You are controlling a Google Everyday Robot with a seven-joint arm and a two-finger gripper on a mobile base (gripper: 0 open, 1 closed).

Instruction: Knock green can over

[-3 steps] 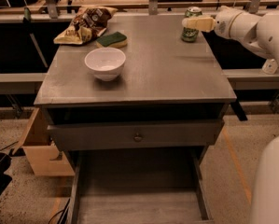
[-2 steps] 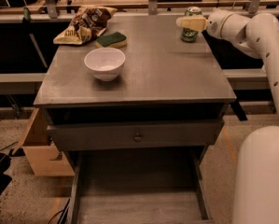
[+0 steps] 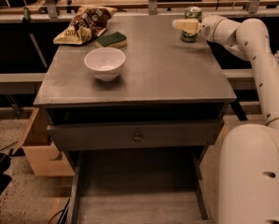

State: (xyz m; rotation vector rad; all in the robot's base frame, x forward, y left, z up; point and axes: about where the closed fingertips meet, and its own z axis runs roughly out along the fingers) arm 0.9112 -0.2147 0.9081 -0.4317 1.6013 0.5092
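Slim light-green aluminium drink can [image 3: 192, 14] stands upright at far right of grey table [image 3: 143, 78]. Tool [image 3: 181, 25], on white arm [image 3: 255, 45] from right, crosses can's front approx mid-height; open/closed: can't tell.

The grey counter [image 3: 167, 73] carries four things. A white bowl [image 3: 105, 63] sits left of centre. At the far left lies a crumpled snack bag [image 3: 85, 24], with a green-and-yellow sponge [image 3: 112, 39] just to its right. The green can [image 3: 189, 36] stands upright at the far right, and the tool [image 3: 182, 25] reaches across its middle.
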